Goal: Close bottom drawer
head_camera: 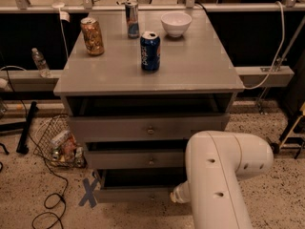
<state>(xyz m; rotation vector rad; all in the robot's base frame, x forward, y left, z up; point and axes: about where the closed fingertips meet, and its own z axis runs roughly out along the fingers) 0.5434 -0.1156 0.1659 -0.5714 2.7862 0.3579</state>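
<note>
End effector (177, 195) sits by the front of the part-open bottom drawer (128, 194); I cannot tell its state.

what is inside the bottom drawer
Only a dark gap shows inside the bottom drawer; no contents visible. The arm covers its right side and the end effector there.
</note>
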